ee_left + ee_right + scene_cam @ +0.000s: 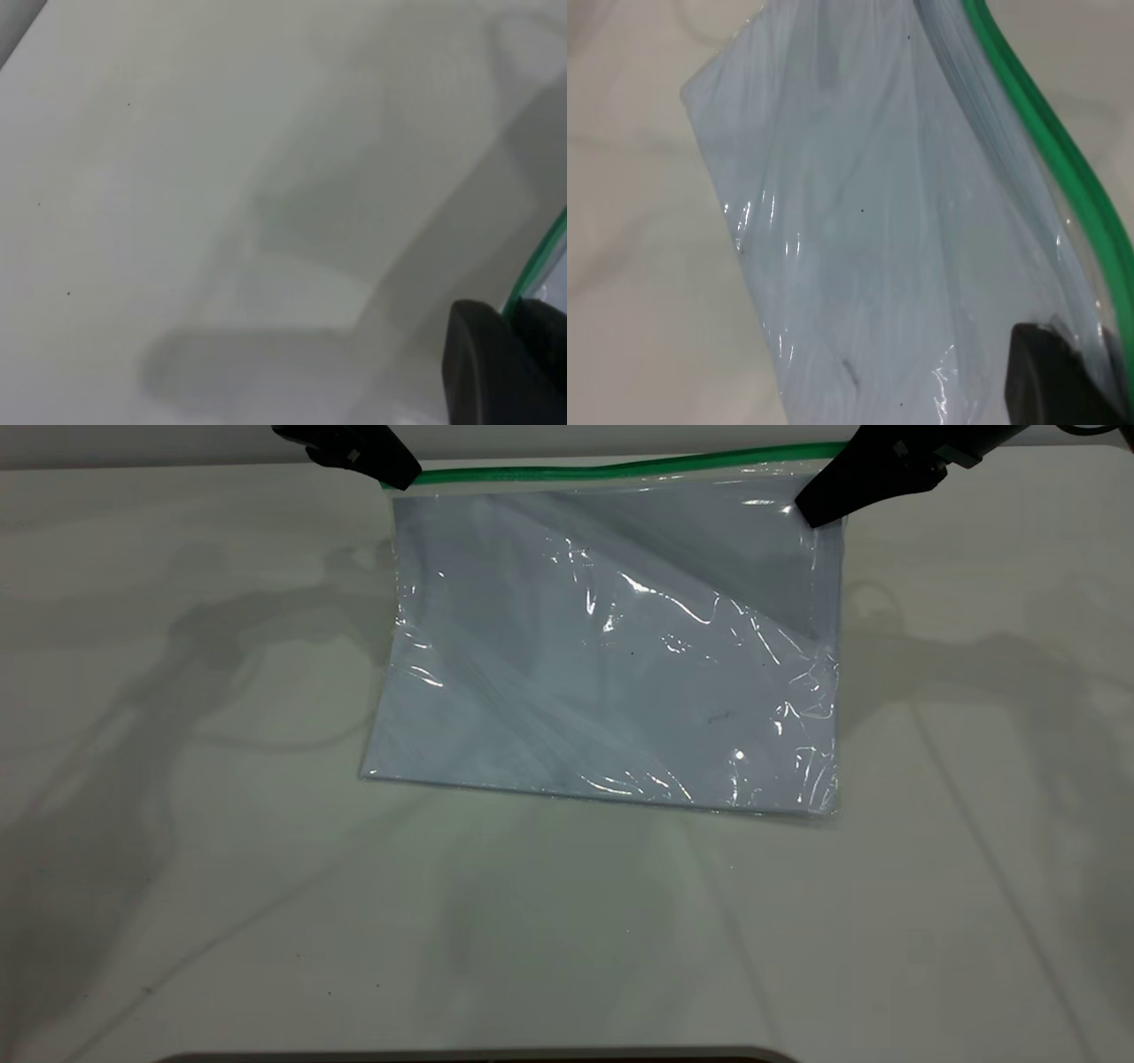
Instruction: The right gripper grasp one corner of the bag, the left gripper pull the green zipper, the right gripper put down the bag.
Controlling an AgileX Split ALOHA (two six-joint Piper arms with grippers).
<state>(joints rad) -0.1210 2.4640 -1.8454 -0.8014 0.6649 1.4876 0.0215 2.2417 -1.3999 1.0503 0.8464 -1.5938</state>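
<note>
The bag is seen on the white counter, its far long edge lifted and its near edge resting on the surface. Pale blue-white sheets are visible through the crinkled clear plastic. The green zipper runs along the raised far edge, from one claw to the other.

The right claw is placed at the bag's far right corner, just below the end of the green strip, and is clamped on the clear plastic there; in the right wrist view one black fingertip is pressed against the film beside the green band.

The left claw is positioned at the opposite, far left end of the zipper. In the left wrist view its dark tip is shown closed around the green strip, which emerges between the two fingers. The slider tab itself cannot be made out.
</note>
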